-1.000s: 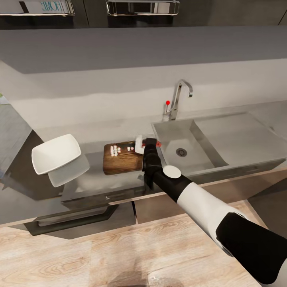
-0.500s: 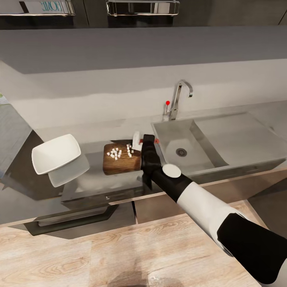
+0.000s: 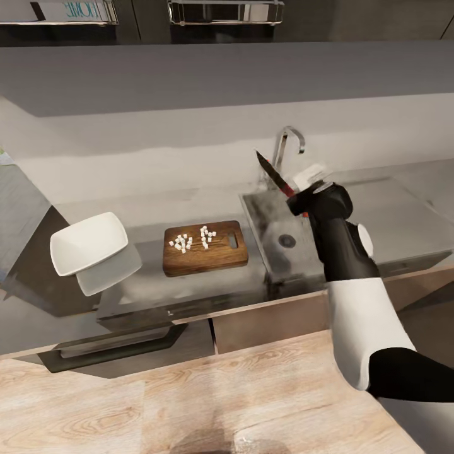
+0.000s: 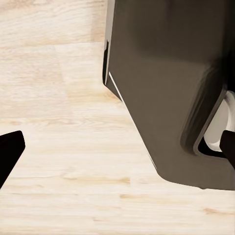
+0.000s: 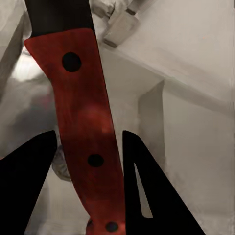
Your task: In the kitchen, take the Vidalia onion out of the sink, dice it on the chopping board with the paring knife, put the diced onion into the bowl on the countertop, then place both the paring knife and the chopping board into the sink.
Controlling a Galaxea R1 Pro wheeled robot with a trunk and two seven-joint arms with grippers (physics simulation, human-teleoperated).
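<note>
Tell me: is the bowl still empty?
Empty: the white bowl holds nothing; the diced onion lies on the chopping board.

The right arm reaches forward with its black forearm raised, wrist cocked upward. The right gripper (image 3: 301, 189) is clamped on the paring knife (image 3: 272, 171), both dark fingers (image 5: 29, 181) pressed against the red handle, blade pointing up and toward the robot's left.
</note>
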